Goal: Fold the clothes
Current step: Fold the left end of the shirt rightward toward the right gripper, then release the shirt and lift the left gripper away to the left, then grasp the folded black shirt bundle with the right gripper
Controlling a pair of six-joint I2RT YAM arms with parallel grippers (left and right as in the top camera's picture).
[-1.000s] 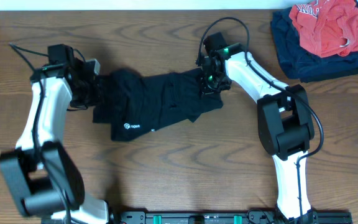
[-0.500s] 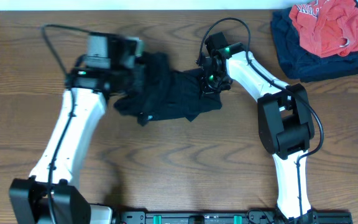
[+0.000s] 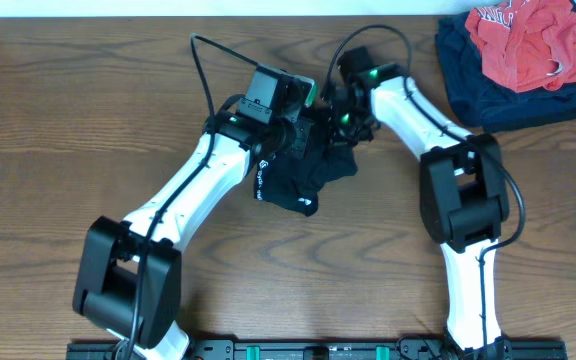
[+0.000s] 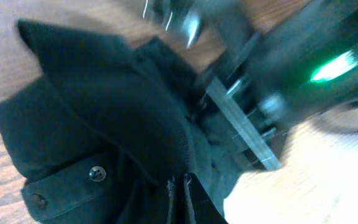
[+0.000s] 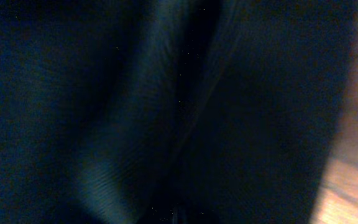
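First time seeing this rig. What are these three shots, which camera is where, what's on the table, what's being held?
Two white-and-black robot arms, each ending in a two-finger gripper. The wide picture looks straight down on a wooden table; the other two come from cameras on each wrist. Between the arms lies a bunched black garment. The left gripper is shut on its cloth; the right gripper is shut too, apparently pinching the same garment, whose dark fabric fills its view. In the far corner, a red garment sits on a navy garment.

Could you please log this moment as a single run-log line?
black garment: bunched between the arms | left gripper: shut on garment | right gripper: shut on garment
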